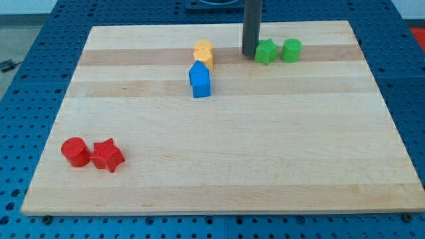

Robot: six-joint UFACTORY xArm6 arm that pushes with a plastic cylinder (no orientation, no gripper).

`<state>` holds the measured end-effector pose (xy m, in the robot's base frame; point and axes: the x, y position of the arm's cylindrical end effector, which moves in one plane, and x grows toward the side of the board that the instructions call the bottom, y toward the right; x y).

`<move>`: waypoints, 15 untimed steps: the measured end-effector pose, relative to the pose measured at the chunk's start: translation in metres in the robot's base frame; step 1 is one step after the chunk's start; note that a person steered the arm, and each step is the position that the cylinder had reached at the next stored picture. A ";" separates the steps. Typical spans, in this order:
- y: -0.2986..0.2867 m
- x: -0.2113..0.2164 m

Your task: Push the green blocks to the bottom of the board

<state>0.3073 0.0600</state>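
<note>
Tip (249,54) of bare dark rod, nothing held, was parked touching green star-shaped block's (266,51) left side; green cylinder block (291,50) just beyond. Approach step judged; tip would need repositioning above both greens for downward push.

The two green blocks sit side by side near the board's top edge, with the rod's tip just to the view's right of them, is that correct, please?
Not quite: the camera view shows my tip just to the view's left of the green blocks, beside the star-like one. They do sit side by side near the top edge of the board.

The wooden bench (265,166) carries a green star block (266,52) near a green cylinder (291,50), a yellow block (204,52) above a blue block (200,80), and a red cylinder (75,152) beside a red star block (107,156).
</note>
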 end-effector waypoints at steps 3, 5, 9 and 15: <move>0.010 -0.063; 0.036 -0.014; 0.013 0.094; 0.078 -0.012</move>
<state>0.2952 0.1380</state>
